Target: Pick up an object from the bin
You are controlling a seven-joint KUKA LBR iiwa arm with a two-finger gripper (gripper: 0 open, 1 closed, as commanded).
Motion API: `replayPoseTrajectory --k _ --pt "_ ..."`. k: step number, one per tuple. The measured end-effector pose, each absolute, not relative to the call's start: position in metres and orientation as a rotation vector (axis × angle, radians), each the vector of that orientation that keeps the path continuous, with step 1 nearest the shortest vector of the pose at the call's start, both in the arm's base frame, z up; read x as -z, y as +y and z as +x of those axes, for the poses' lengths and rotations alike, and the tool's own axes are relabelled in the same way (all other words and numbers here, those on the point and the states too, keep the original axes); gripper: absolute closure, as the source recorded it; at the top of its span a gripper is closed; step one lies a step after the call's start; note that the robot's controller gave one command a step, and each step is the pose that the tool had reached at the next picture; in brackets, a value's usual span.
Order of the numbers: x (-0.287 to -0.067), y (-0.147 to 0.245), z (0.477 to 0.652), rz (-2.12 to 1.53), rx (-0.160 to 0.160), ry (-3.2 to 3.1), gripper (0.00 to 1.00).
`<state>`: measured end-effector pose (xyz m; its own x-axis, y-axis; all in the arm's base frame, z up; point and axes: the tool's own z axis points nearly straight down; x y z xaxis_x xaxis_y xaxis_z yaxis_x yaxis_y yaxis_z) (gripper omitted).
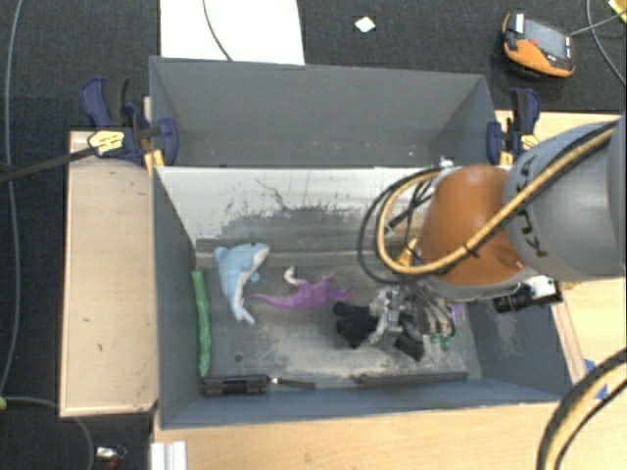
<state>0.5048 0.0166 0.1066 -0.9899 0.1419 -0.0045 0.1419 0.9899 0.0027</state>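
My gripper [400,327] is low in the bin's right part, under the orange cover on the wrist. A crumpled black thing [350,323] lies right against its left side; whether the gripper touches it I cannot tell. A purple toy lizard [310,295] lies just left of the black thing, toward the bin's middle.
A light blue toy dolphin [238,273] lies at the left. A green stick [202,322] runs along the left wall. A black-handled tool [236,385] lies along the front wall. The arm and its cables cover the bin's right side.
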Motion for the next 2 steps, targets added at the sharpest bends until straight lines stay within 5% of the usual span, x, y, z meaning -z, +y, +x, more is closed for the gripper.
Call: replayPoseTrajectory --k 2 --pt "-0.152 0.016 0.507 0.219 -0.006 3.121 1.00"
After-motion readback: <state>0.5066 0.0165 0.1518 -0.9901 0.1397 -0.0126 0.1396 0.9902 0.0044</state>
